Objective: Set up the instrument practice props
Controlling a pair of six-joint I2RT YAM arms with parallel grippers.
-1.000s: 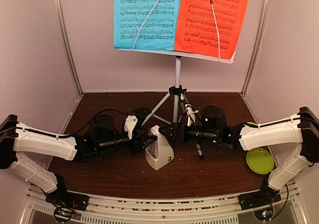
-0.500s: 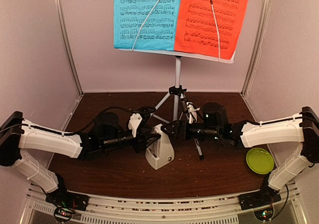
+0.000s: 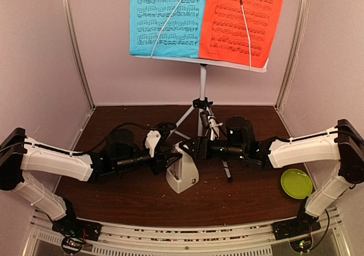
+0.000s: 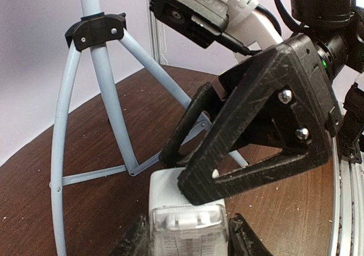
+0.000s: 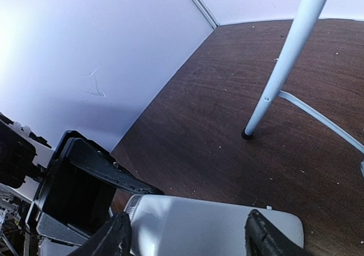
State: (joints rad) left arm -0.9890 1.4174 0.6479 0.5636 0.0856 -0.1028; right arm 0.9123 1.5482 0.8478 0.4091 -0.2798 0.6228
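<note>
The white pyramid metronome (image 3: 183, 175) stands on the brown table in front of the white tripod (image 3: 202, 105). My left gripper (image 3: 172, 161) is shut on its sides near the top; the left wrist view shows my fingers (image 4: 133, 240) pressed against the metronome (image 4: 187, 224). My right gripper (image 3: 191, 149) is open, straddling its top, one black finger resting on it (image 4: 205, 182). In the right wrist view the metronome (image 5: 199, 224) lies between my fingers (image 5: 116, 236). The blue sheet (image 3: 165, 17) and red-orange sheet (image 3: 242, 17) sit on the stand desk (image 3: 239, 66).
A yellow-green plate (image 3: 296, 183) lies at the right, near my right arm. Tripod legs (image 4: 102, 79) spread just behind the metronome, one foot showing in the right wrist view (image 5: 247, 133). Pale walls close in the left, right and back sides.
My right gripper has stayed at the metronome's top. My left arm has barely moved while staying at the metronome. The metronome has stayed put.
</note>
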